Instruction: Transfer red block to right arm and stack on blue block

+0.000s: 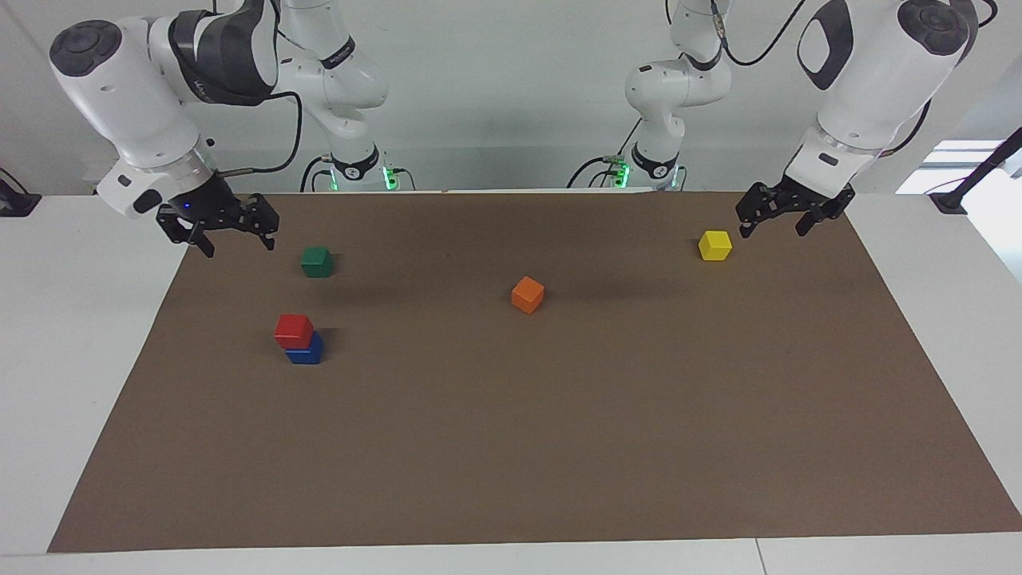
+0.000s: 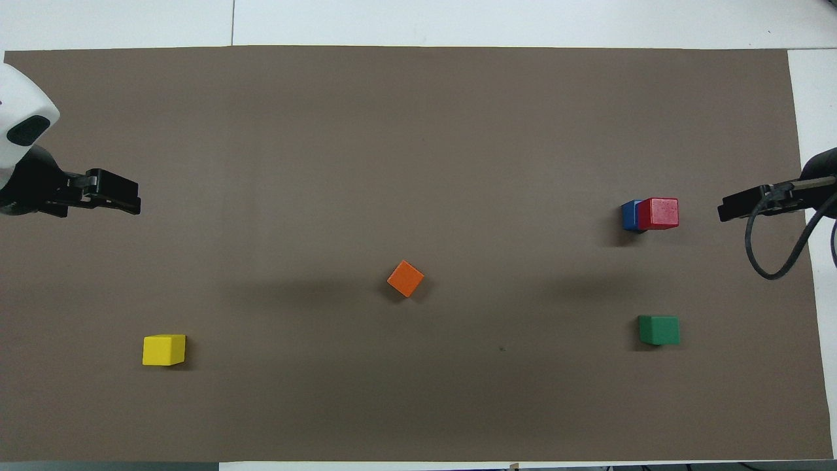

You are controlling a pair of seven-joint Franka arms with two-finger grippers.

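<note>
A white bench [image 1: 72,359] carries a large brown paper mat [image 1: 559,431] that covers most of its top, leaving white margins at both ends and along the edge farthest from the robots. A plain pale wall rises at the robots' end, with cables trailing from the arm bases, where small green lights glow.

The red block [image 1: 293,329] sits on top of the blue block [image 1: 306,350], slightly offset so a strip of blue shows along one side. This stack stands toward the right arm's end of the bench. The green block [image 1: 317,261] lies on the mat nearer to the robots than the stack. The orange block [image 1: 528,295] rests near the middle of the mat, turned at an angle. The yellow block [image 1: 715,245] lies toward the left arm's end.

The right gripper [image 1: 233,237] hangs in the air over the mat's edge at its own end, apart from the stack, its jaws released and holding nothing. The left gripper [image 1: 774,224] hangs over the mat's edge at its own end, well away from the yellow block, jaws also spread and bare. Soft shadows of the arms fall across the mat.
</note>
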